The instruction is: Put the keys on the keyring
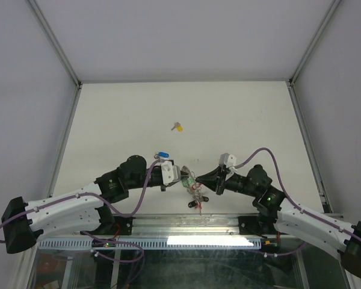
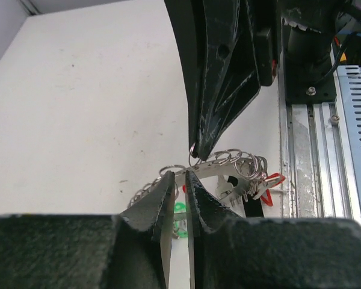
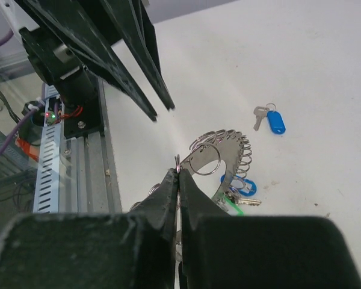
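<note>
Right gripper (image 3: 178,173) is pinched tight on a small split ring at the rim of the keyring (image 3: 228,137), which sits near the table's (image 1: 240,120) front edge between the two arms, its keys and red, blue and green tags fanned out below. Left gripper (image 2: 180,176) hovers just beside the ring, jaws a narrow slit apart, nothing seen between them. Blue-tag key (image 3: 275,121) lies on the table near the keyring; yellow-tag key (image 1: 179,127) lies farther back, well apart.
</note>
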Motion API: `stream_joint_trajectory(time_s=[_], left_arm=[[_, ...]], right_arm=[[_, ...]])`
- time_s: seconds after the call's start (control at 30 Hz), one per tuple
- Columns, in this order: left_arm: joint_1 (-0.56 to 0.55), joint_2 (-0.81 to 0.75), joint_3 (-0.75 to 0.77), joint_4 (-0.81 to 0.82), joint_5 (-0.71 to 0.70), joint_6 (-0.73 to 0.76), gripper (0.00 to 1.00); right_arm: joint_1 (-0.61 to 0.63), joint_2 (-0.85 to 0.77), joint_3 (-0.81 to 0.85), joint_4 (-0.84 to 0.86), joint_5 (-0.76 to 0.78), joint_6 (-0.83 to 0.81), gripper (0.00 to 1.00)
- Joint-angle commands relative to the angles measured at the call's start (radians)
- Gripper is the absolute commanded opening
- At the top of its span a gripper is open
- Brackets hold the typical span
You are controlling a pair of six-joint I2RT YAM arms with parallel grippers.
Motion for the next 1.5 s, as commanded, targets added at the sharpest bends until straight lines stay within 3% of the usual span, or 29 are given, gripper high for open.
stream_joint_trajectory(time_s=[0.0, 0.4, 1.47], left_arm=[[-0.008, 0.037, -0.023, 0.113, -0.007, -0.047, 0.11], [-0.008, 0.109, -0.051, 0.26, -0.02, -0.033, 0.09], [-0.007, 0.152, -0.041, 0.374, 0.039, 0.04, 0.11]], right_arm=[[-0.006, -0.032, -0.023, 0.274, -0.017, 0.066, 0.0], [-0.007, -0.04, -0.078, 0.454, -0.05, 0.109, 0.0], [-0.007, -0.043, -0.008, 0.258, 0.003, -0.024, 0.0]])
